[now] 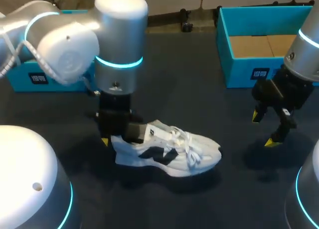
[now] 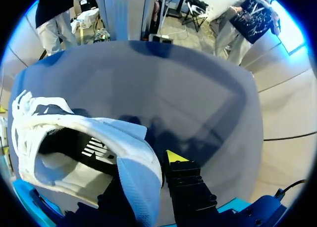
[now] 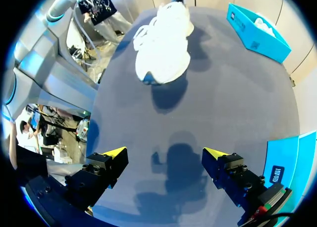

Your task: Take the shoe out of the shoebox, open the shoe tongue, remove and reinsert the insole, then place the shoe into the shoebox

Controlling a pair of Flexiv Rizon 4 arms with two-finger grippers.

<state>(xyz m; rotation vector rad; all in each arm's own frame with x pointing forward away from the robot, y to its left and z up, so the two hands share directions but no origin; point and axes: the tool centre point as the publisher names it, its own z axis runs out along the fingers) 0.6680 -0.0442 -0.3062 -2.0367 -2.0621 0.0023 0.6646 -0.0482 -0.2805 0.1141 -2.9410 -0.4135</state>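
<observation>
A white sneaker with black side marks (image 1: 169, 149) is held above the dark table, toe pointing right. My left gripper (image 1: 121, 135) stands over its heel and is shut on the heel collar. In the left wrist view the collar (image 2: 133, 172) passes between the fingers, one finger inside the shoe and the yellow-tipped one outside. My right gripper (image 1: 263, 129) hangs open above bare table to the right of the shoe, with nothing between its fingers (image 3: 116, 155). From there the shoe (image 3: 163, 44) lies well ahead, toe first. An open blue shoebox (image 1: 239, 69) stands at the back right.
A second blue box part (image 1: 40, 79) sits at the back left behind my left arm; in the right wrist view it (image 3: 257, 31) holds white paper. Bare dark table lies between the shoe and the right shoebox (image 3: 292, 162).
</observation>
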